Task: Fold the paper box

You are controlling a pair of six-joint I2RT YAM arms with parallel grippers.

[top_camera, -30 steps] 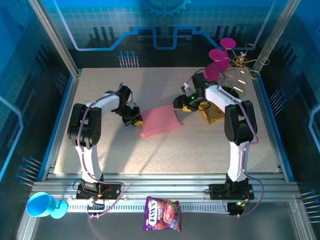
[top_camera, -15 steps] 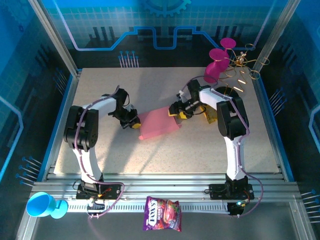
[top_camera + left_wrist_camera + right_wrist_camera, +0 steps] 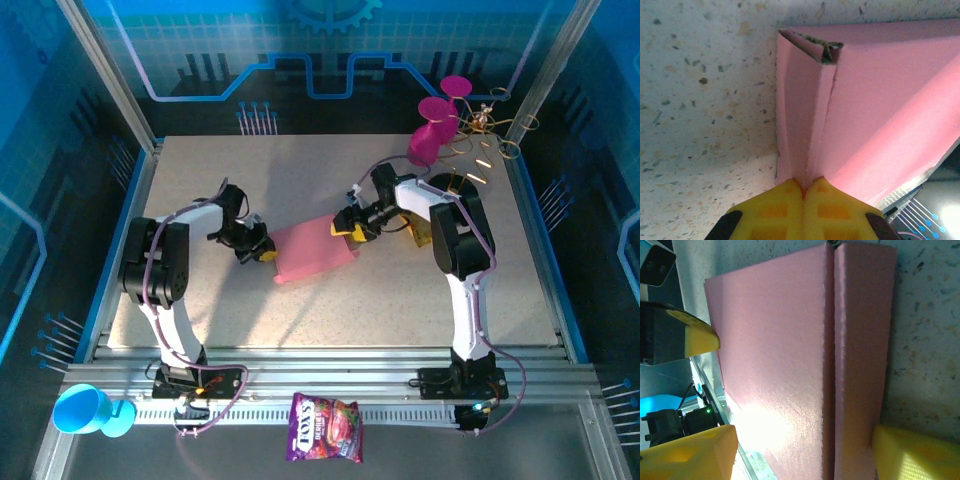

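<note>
The paper box [image 3: 315, 250] lies flat on the bench [image 3: 330, 310] between my arms, long axis running arm to arm. My left end effector [image 3: 262, 252] is clenched at its left end, perhaps nipping a flap edge. My right end effector [image 3: 350, 228], released, straddles the right end.

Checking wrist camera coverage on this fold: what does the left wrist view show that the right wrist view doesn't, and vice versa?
Left wrist: the left gripper shut at the edge of the paper box, and an open box corner with tucked flaps inside. Right wrist: the right gripper open, a finger either side of the box, and the seam along its top face. Both: the pink box on the speckled table.
</note>
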